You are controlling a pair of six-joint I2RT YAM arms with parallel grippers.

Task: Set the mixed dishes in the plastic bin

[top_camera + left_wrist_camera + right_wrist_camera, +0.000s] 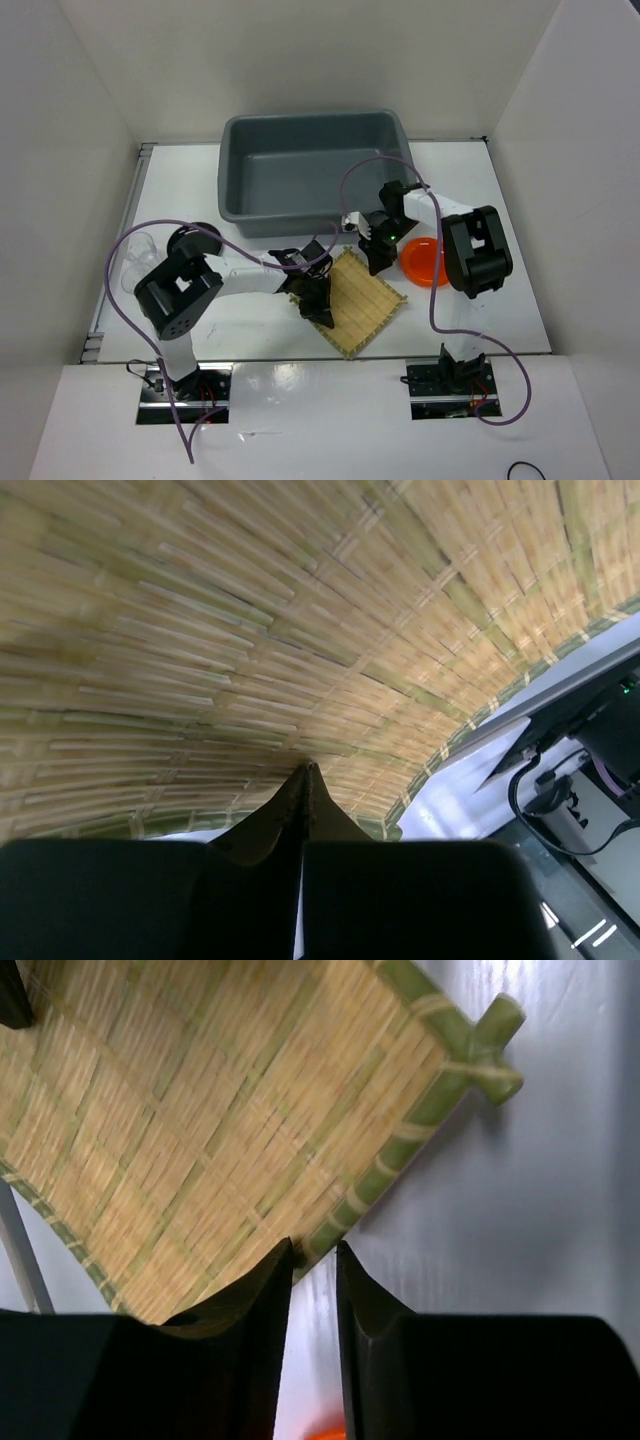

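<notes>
The square tan bamboo mat (365,298) lies on the table in front of the grey plastic bin (238,175). My left gripper (316,306) is shut, and its tips (307,771) press against the mat (300,620) at its left edge. My right gripper (378,258) is at the mat's far right edge, its jaws closed to a narrow gap on the mat's green rim (335,1222). The orange dish (425,262) sits just right of the mat, and a sliver of it shows in the right wrist view (322,1434). The black dish (196,240) and the clear cup (134,256) stand at the far left.
The bin shows nothing inside it. White walls close in the table on the left, right and back. Purple cables loop over both arms. The right arm's body (476,250) hangs over the table beside the orange dish.
</notes>
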